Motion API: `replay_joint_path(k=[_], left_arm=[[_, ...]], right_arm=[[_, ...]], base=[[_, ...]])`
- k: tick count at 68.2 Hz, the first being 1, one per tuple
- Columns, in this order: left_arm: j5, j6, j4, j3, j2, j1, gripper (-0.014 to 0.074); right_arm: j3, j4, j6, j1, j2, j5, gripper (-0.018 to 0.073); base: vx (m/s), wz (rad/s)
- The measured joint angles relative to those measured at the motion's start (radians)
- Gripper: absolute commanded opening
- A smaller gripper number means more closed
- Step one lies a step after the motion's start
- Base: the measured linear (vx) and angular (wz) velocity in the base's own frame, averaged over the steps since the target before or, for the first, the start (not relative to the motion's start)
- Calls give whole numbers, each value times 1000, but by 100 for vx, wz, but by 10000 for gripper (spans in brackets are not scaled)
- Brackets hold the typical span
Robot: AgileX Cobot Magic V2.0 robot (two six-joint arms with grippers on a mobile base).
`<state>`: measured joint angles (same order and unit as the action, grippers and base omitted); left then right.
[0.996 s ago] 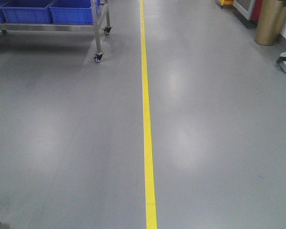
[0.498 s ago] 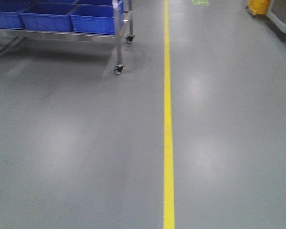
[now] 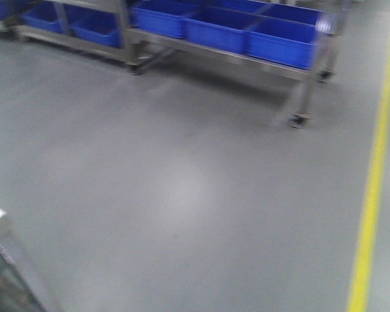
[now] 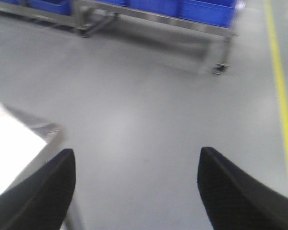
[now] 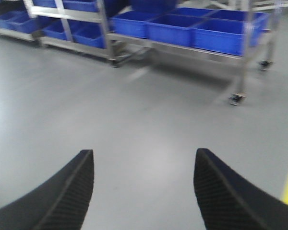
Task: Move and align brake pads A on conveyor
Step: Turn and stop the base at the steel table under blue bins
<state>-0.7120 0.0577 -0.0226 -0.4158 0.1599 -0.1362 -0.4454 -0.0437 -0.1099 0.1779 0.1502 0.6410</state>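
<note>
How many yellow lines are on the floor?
1. The yellow line runs along the right side of the front view, to the right of the cart holding blue bins. Others may lie out of view.

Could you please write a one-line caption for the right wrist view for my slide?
Open right gripper above grey floor, facing a wheeled steel cart of blue bins.

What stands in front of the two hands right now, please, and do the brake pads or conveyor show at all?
Neither shows in any view, so that path cannot be judged. The left hand and right hand, both open and empty, face bare grey floor; a cart of blue bins stands further off.
</note>
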Motion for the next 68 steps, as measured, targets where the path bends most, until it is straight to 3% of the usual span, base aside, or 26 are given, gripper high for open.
replay_joint_path(k=[37, 68], left_arm=[[-1, 0, 0, 0, 0, 0, 512], [-1, 0, 0, 0, 0, 0, 512]], right_arm=[[0, 0, 0, 0, 0, 0, 440], [0, 0, 0, 0, 0, 0, 440]], base=[[28, 107], [20, 79]])
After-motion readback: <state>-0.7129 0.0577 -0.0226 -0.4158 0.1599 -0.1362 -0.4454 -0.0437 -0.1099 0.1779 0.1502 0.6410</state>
